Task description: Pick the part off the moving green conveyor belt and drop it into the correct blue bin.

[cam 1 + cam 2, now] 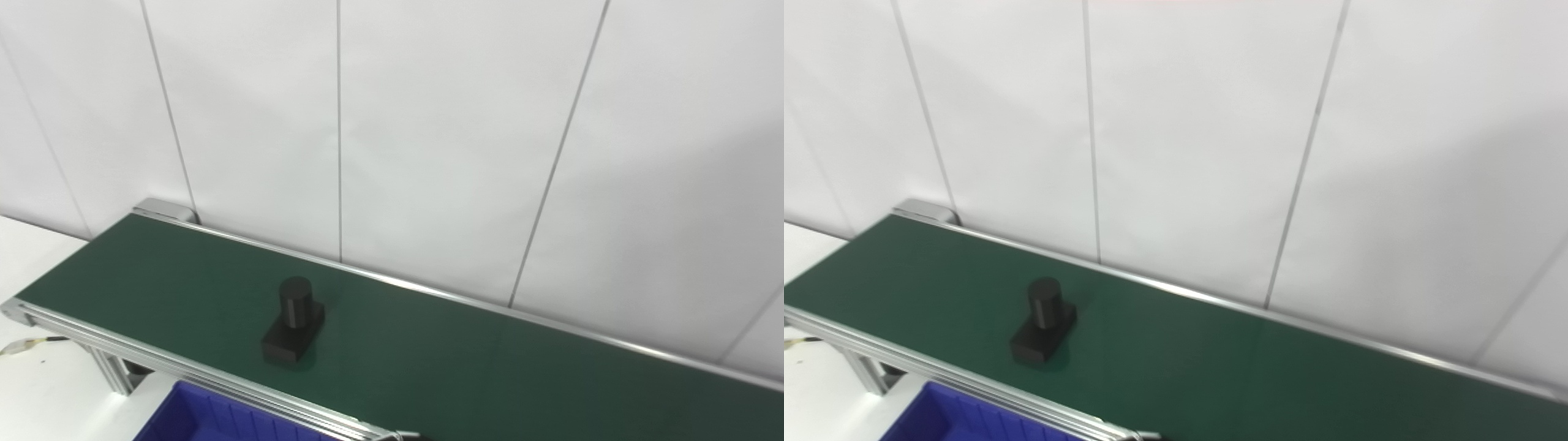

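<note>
The black part, an upright cylinder on a rectangular base (293, 331), rides mid-width on the green conveyor belt (465, 361), toward its left end. Only a sliver of one hand shows, so their state is unknowable. Probably best gripped by the cylinder, then dropped into the blue plastic bin (202, 419) below the near rail.

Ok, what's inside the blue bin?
Only one corner of the bin shows, below the belt; that part looks bare. The rest is cut off. The black part sits on the belt.
</note>
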Controlling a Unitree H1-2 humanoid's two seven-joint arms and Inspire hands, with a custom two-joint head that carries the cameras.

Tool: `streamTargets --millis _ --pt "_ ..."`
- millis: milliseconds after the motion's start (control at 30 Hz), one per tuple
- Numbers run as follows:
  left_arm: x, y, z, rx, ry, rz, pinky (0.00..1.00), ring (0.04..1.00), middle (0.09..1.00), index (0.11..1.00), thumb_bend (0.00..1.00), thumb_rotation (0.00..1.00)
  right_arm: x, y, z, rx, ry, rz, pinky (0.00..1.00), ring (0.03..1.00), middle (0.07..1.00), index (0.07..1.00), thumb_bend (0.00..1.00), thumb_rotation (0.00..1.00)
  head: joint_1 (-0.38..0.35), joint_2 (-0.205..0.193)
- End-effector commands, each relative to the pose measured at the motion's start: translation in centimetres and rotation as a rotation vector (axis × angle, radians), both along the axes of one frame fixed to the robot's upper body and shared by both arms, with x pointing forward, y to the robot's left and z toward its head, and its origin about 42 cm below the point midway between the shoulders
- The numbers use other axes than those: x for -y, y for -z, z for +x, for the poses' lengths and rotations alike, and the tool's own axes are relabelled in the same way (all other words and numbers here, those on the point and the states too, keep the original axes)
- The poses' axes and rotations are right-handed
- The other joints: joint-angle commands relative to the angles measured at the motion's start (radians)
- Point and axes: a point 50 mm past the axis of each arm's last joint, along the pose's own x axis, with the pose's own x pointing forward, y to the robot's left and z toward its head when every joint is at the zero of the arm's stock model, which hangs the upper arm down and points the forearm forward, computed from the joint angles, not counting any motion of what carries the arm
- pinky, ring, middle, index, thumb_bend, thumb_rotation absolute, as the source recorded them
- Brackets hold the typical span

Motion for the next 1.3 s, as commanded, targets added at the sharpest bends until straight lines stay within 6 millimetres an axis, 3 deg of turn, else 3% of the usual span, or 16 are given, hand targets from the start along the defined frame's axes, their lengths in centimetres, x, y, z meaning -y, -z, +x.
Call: streamTargets --millis 0,267,700,1067,1267 --pt "0.2 -1.4 0.2 0.07 0.009 -0.011 0.51 0.645 0.725 0.78 0.91 0.55 0.0 -1.8 0.2 0.085 -0.008 0.021 0.49 0.607 0.733 0.821 0.73 0.31 0.002 0.004" --pt "0.1 -2.5 -0.6 0.086 0.01 -0.005 0.56 0.682 0.76 0.809 0.8 0.53 0.2 -4.0 0.3 0.163 -0.016 0.02 0.49 0.609 0.732 0.816 0.72 0.29 0.001 0.017" --pt "0.2 -3.1 -0.6 0.083 0.009 -0.012 0.58 0.684 0.758 0.816 0.81 0.55 -0.4 -10.7 1.3 0.314 -0.054 -0.057 0.5 0.621 0.734 0.813 0.73 0.31 -0.018 0.033" --pt "0.0 -3.3 -0.4 0.093 0.014 -0.017 0.57 0.683 0.76 0.814 0.78 0.53 -0.6 -15.4 3.8 0.374 -0.048 -0.14 0.57 0.684 0.754 0.831 0.72 0.26 -0.065 0.054" --pt "-0.2 -3.3 -0.2 0.095 0.008 -0.015 0.57 0.679 0.752 0.811 0.79 0.54 -1.2 -16.8 5.8 0.375 -0.045 -0.211 0.6 0.722 0.783 0.858 0.69 0.28 -0.077 0.048"
